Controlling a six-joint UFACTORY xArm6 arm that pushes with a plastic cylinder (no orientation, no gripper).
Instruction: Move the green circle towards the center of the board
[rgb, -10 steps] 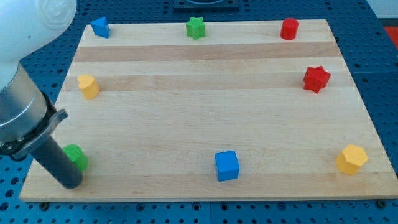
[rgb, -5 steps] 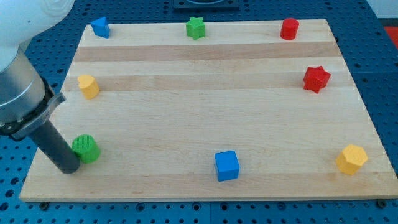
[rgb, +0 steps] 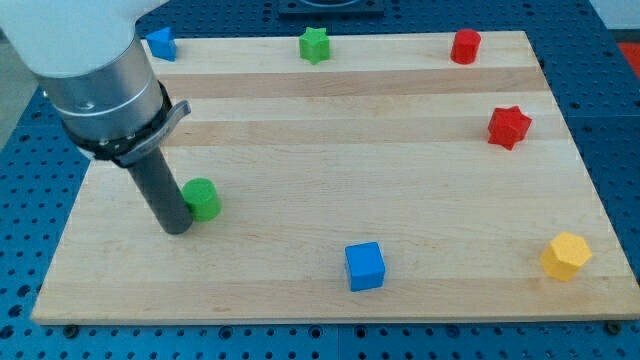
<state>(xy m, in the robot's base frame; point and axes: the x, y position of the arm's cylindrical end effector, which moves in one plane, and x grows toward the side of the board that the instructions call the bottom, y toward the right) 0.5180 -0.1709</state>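
Dark and straight, my rod carries no claw to open or close; my tip (rgb: 175, 228) rests on the wooden board (rgb: 330, 170), touching the green circle (rgb: 203, 199) from its lower left. That circle sits in the board's left half, left of centre. Further out, a blue cube (rgb: 364, 266) lies near the bottom edge and a yellow block (rgb: 565, 256) at bottom right. Along the top sit a blue block (rgb: 160, 43), a green star (rgb: 315, 44) and a red block (rgb: 465, 46); a red star (rgb: 509, 127) is at the right.
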